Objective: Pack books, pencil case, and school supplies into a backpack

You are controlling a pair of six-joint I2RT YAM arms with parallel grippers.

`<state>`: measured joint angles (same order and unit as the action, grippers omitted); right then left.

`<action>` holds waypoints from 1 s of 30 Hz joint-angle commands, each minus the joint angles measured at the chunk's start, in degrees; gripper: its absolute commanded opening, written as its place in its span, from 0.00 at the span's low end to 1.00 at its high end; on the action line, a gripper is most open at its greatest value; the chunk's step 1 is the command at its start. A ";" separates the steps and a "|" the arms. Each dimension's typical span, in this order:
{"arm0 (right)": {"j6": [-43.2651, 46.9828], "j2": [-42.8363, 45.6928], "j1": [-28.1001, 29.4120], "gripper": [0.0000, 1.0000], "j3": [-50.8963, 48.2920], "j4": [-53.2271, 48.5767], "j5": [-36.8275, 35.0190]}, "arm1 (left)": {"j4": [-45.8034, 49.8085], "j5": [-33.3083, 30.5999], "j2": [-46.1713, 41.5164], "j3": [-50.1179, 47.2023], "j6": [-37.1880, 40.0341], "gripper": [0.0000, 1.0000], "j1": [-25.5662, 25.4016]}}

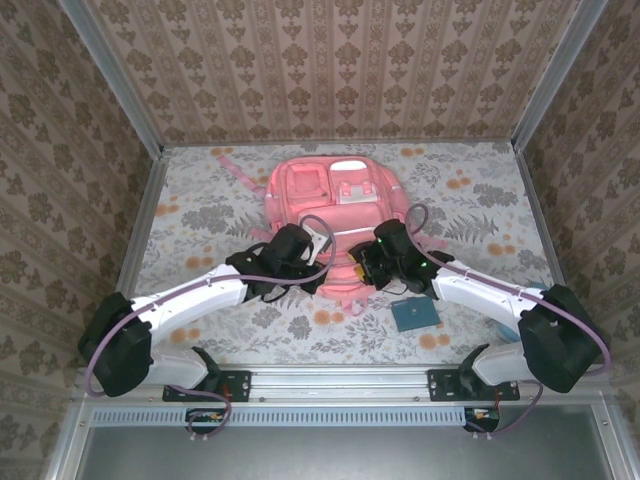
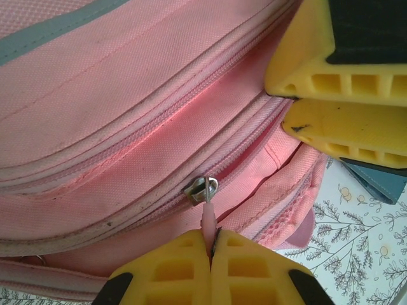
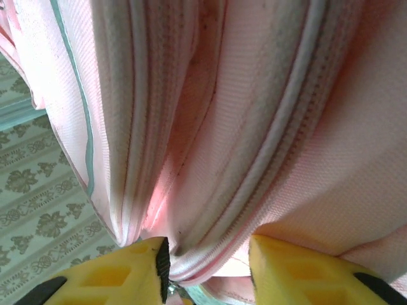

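The salmon-pink backpack (image 1: 330,190) lies flat in the middle of the table, with both grippers at its near end. My left gripper (image 2: 212,238) is shut on the pink pull tab (image 2: 209,219) of a metal zipper slider (image 2: 202,189). The zipper line runs across the backpack (image 2: 127,114) and looks closed to the left of the slider. My right gripper (image 3: 210,254) has a fold of backpack (image 3: 254,127) fabric with a zipper seam between its jaws, not yet gripped. A small teal book (image 1: 414,315) lies on the table to the right. The pencil case is out of view.
The floral tablecloth (image 1: 480,200) has bare room left and right of the backpack. Pink straps (image 1: 235,165) trail off its far left corner. Patterned walls close in three sides. The arms' bases stand on the rail (image 1: 340,382) at the near edge.
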<state>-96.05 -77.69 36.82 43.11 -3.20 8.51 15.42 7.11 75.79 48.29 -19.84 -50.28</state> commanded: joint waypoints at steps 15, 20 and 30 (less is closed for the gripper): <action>-1.95 1.45 0.49 0.08 -0.10 -5.49 -8.06 | 1.85 -5.34 -1.93 3.70 1.81 0.00 -0.17; 0.42 4.37 -0.07 0.07 0.28 -10.96 -10.14 | 5.97 -7.73 -4.25 1.50 3.03 0.00 3.01; 2.20 5.19 -0.52 0.06 0.79 -12.61 -10.40 | 9.19 -8.90 -5.17 -0.86 2.43 0.00 11.08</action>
<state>-95.96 -74.17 37.39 43.79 -6.50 2.98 21.17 7.92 71.72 48.10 -17.93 -43.64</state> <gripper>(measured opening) 0.062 0.038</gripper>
